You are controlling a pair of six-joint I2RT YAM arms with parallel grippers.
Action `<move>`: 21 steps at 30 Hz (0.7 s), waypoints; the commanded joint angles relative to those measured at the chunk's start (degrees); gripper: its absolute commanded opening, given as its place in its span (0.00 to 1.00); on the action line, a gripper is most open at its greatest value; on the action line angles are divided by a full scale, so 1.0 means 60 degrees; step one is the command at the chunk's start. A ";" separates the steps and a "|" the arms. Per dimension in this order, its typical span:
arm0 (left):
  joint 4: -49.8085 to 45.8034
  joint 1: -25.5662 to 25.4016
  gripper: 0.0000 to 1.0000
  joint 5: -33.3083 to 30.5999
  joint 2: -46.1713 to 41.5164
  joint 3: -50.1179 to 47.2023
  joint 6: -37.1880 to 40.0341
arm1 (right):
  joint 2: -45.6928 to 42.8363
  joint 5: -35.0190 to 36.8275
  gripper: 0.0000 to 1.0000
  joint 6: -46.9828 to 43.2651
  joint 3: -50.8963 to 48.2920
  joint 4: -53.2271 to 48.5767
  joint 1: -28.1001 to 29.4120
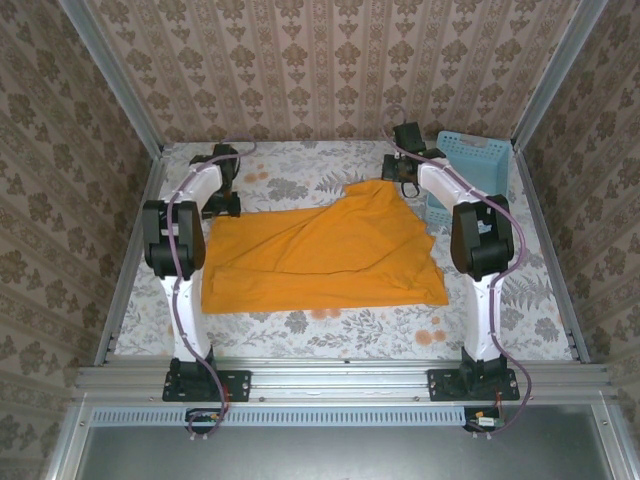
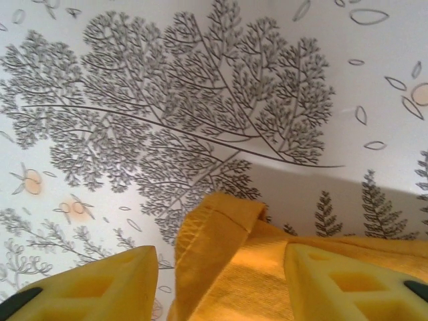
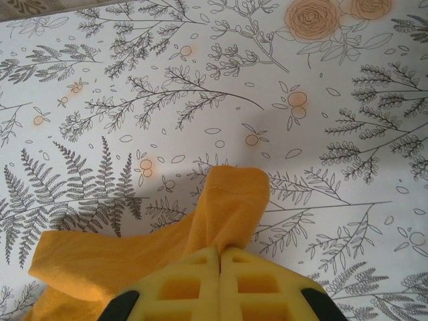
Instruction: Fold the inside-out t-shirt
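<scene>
Lying rumpled mid-worktop [image 1: 330,335], the inside-out t-shirt [image 1: 320,255] looks barely part-folded; the right hand [image 3: 220,257] pinches a far corner, the left hand [image 2: 221,271] gapes loose around the hem; most folding seems left.

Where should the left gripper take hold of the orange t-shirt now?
Probably the raised, stitched hem fold of the t-shirt, between the fingers of the open left gripper. Push straight ahead and close: the fold stands up off the table, bunched thick enough to pinch.

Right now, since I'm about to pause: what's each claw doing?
Left claw: open, t-shirt edge in the gap, ungripped.
Right claw: closed on the t-shirt.
</scene>
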 commanded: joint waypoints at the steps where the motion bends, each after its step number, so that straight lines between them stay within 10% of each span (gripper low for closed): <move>1: -0.0427 0.0170 0.50 -0.0583 0.0213 0.0309 0.0069 | -0.0682 0.0126 0.00 0.0027 -0.0356 0.0347 -0.0042; 21: -0.0433 0.0232 0.42 0.0057 0.0708 0.1048 0.0339 | -0.0823 0.0111 0.00 0.0047 -0.0723 0.0379 -0.0038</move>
